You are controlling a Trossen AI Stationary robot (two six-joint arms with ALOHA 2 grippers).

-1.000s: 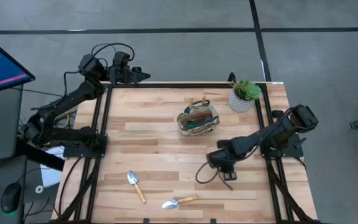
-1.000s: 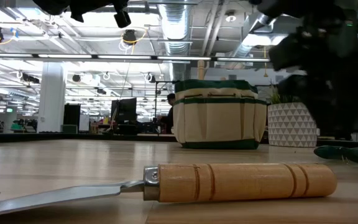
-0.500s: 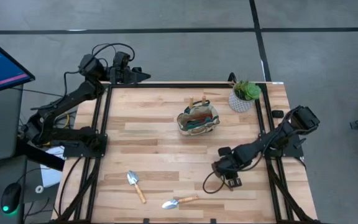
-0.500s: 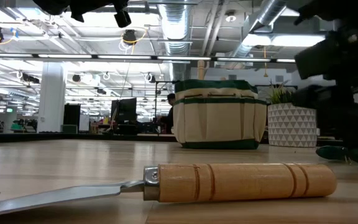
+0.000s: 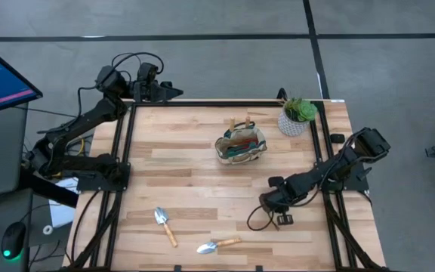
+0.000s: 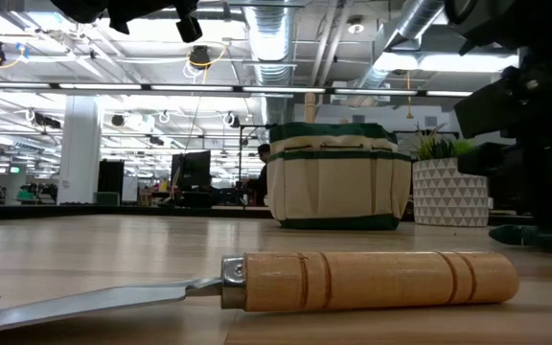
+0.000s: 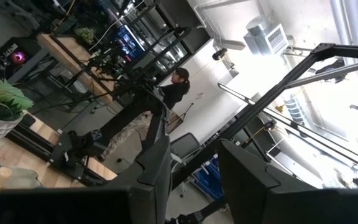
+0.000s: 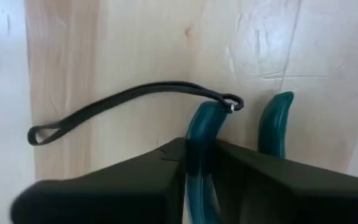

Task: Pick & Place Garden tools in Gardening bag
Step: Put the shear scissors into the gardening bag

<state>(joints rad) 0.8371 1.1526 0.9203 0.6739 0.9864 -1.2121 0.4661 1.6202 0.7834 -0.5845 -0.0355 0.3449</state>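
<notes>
The pruning shears (image 5: 282,220) lie flat on the table at the near right, with teal handles (image 8: 273,121) and a black wrist cord (image 8: 104,109). My right gripper (image 5: 278,205) is down over them, shut on one handle. The beige gardening bag (image 5: 240,145) with green trim stands upright at the far middle, with tools inside it. Two wooden-handled trowels (image 5: 165,225) (image 5: 217,245) lie flat near the front edge. The nearer one fills the low view (image 6: 372,278). My left gripper (image 5: 168,91) waits above the far left corner, its fingers a little apart and empty. My right gripper (image 8: 201,146) has one teal handle (image 8: 202,127) of the shears pinched between its two fingers, and the handle fills the gap. The fingers lie along the handle. The second handle runs beside and under one finger. The shears rest on the table (image 6: 520,233).
A green plant in a white pot (image 5: 297,115) stands at the far right corner, beside the bag. Black frame rails (image 5: 123,174) run along the left and right table edges. The cord loop (image 5: 254,221) lies on the wood toward the table's near edge from the shears.
My right gripper has gone toward the table's near edge and a little right, and has come down over the shears. The shears have stayed on the table.
</notes>
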